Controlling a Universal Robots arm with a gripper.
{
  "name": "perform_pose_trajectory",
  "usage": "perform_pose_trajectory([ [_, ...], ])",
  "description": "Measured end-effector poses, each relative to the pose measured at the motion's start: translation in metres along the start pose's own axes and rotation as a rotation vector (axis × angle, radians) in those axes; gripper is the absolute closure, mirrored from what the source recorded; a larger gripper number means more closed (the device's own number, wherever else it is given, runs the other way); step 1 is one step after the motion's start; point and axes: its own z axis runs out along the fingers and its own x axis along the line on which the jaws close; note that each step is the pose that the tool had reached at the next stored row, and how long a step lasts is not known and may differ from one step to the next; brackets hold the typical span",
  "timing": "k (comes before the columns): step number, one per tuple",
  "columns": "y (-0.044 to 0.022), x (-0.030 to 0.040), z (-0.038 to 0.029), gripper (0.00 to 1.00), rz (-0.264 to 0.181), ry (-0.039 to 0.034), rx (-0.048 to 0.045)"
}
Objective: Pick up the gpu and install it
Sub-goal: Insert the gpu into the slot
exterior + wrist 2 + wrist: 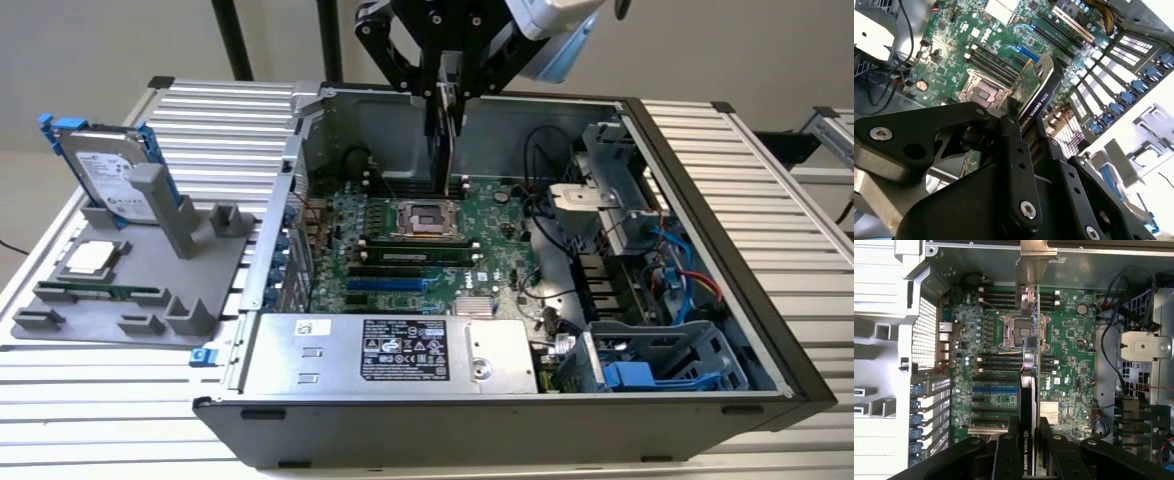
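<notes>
My gripper point(445, 92) is shut on the gpu point(442, 140), which hangs edge-on and upright over the open computer case, above the motherboard point(400, 235) near the processor socket point(430, 217). In the second wrist view the gpu point(1035, 87) shows a green face and a black face between the black fingers point(1013, 135) of my gripper point(1029, 131). In the first wrist view the gpu point(1029, 390) runs away from my gripper point(1029, 447), its silver end bracket point(1033, 260) toward the far case wall. The blue expansion slot point(994, 389) lies on the board beside the card.
The power supply point(387, 350) fills the case's near side. A drive cage point(627, 200) with cables stands at the exterior view's right. Outside, a grey fixture point(147, 290) holds a hard drive point(110, 170), a processor point(88, 258) and a memory stick point(94, 292).
</notes>
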Motion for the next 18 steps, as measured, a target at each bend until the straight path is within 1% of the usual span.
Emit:
perform_pose_trajectory([
  [18,0.0000,0.0000,-0.0001,1.00,-0.042,0.0027,-0.0009],
])
